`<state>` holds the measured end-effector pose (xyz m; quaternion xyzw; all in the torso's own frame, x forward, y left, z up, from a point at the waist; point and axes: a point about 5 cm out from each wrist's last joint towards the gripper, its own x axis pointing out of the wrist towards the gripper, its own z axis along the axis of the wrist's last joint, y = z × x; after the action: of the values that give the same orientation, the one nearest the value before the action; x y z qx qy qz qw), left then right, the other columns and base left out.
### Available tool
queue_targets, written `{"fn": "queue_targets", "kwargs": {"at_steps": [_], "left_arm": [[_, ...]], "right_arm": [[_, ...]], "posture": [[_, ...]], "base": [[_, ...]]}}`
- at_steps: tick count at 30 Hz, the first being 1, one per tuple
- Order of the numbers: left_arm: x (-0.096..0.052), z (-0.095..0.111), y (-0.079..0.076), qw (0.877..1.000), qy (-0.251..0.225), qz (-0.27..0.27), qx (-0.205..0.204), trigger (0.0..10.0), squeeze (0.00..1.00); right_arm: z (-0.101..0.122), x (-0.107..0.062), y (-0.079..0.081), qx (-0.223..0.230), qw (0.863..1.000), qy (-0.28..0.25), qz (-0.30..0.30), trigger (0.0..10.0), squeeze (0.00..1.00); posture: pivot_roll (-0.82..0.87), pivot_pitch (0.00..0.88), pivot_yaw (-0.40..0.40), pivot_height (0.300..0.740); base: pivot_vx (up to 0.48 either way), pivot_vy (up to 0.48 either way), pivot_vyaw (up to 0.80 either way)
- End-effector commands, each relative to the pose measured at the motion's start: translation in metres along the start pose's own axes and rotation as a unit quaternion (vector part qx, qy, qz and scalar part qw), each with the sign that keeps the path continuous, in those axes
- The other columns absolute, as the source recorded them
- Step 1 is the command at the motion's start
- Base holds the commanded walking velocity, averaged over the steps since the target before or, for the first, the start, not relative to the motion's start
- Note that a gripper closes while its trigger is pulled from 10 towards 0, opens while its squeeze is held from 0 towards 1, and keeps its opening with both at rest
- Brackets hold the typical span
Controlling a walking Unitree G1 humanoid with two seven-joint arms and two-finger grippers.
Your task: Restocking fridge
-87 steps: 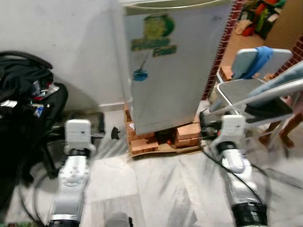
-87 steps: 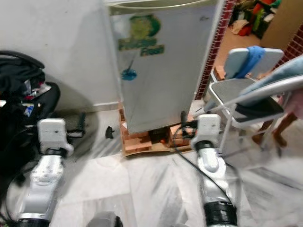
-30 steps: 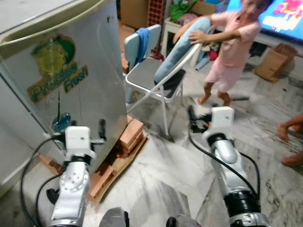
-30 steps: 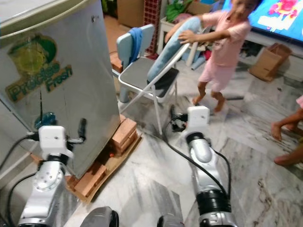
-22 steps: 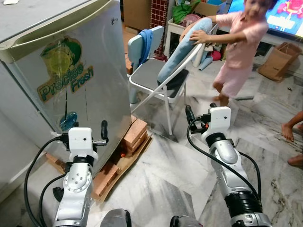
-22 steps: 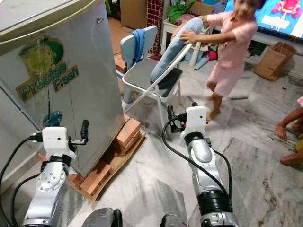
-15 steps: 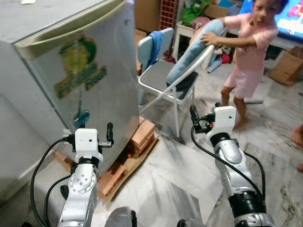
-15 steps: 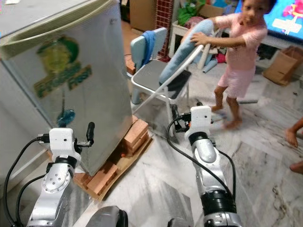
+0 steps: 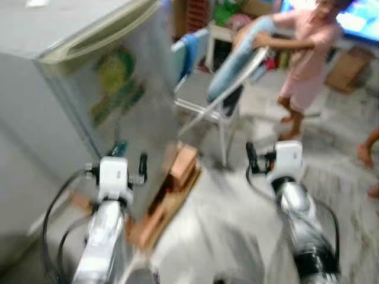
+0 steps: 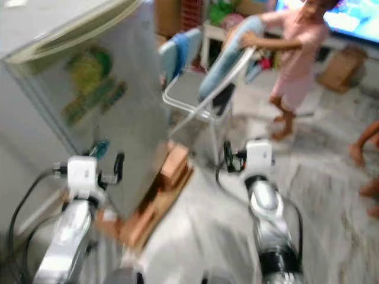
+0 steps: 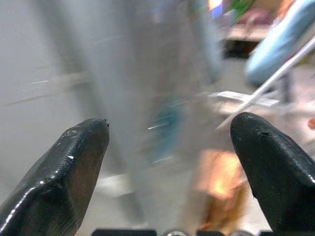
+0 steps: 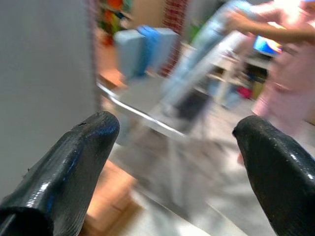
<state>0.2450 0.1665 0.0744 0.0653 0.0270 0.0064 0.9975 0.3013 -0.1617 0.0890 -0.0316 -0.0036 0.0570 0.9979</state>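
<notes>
Left claw (image 11: 170, 147), fingers spread, faces the upright fridge (image 9: 89, 94).

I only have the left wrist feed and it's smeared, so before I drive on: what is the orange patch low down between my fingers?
Observer: Bricks stacked under the fridge, propping it off the floor.
Operator: Anyone near?
Observer: Yes, a person stands beyond a folding chair, holding its back.
Operator: Is the right arm carrying anything?
Observer: No, the right gripper is open and empty; the left gripper too.
</notes>
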Motion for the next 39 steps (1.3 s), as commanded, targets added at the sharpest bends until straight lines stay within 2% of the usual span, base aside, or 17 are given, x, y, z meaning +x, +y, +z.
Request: {"fn": "queue_targets", "kwargs": {"at_steps": [1,5,10,14,17,22,26,34,39], "left_arm": [[0.0,0.003,-0.006,1.0,-0.007,-0.013,-0.005,10.0,0.0],[-0.009,0.002,-0.004,1.0,-0.005,-0.027,-0.014,10.0,0.0],[-0.032,-0.013,0.004,0.999,0.025,-0.037,-0.003,10.0,0.0],[-0.036,-0.017,0.013,0.999,0.035,-0.019,0.001,10.0,0.0],[-0.034,-0.017,0.018,0.999,0.033,-0.006,0.006,10.0,0.0],[-0.022,-0.012,0.029,0.999,0.021,0.018,0.018,10.0,0.0],[-0.01,-0.007,0.037,0.999,0.013,0.032,0.021,10.0,0.0],[-0.005,-0.005,0.038,0.999,0.007,0.028,0.027,10.0,0.0],[-0.005,-0.006,0.036,0.999,0.003,0.022,0.028,10.0,0.0]], "right_arm": [[-0.002,-0.002,-0.007,-0.009,1.0,0.006,-0.009,10.0,0.0],[-0.003,-0.004,-0.01,-0.016,1.0,0.01,-0.014,10.0,0.0],[-0.014,-0.018,-0.013,-0.021,0.999,0.036,-0.016,10.0,0.0],[-0.02,-0.024,-0.013,-0.016,0.998,0.055,-0.02,10.0,0.0],[-0.021,-0.025,-0.013,-0.014,0.998,0.06,-0.022,10.0,0.0],[-0.019,-0.027,-0.014,-0.008,0.998,0.061,-0.027,10.0,0.0],[-0.017,-0.025,-0.014,-0.006,0.998,0.06,-0.029,10.0,0.0],[-0.015,-0.025,-0.013,-0.004,0.998,0.059,-0.03,10.0,0.0],[-0.014,-0.024,-0.011,-0.002,0.998,0.057,-0.029,10.0,0.0]], "posture": [[0.15,0.052,-0.005,0.74],[0.15,0.051,-0.01,0.74],[0.15,0.058,-0.015,0.74],[0.16,0.061,-0.015,0.74],[0.16,0.061,-0.017,0.74],[0.15,0.061,-0.017,0.74],[0.14,0.063,-0.013,0.74],[0.14,0.063,-0.008,0.74],[0.14,0.065,-0.01,0.74]], "base": [[-0.285,0.292,0.0],[0.0,0.0,0.0],[0.0,0.0,0.0],[0.0,0.0,0.0],[0.0,0.0,0.0],[0.0,0.0,0.0],[0.0,0.0,-0.63],[0.0,0.313,-0.61],[0.0,0.48,0.0]]}}
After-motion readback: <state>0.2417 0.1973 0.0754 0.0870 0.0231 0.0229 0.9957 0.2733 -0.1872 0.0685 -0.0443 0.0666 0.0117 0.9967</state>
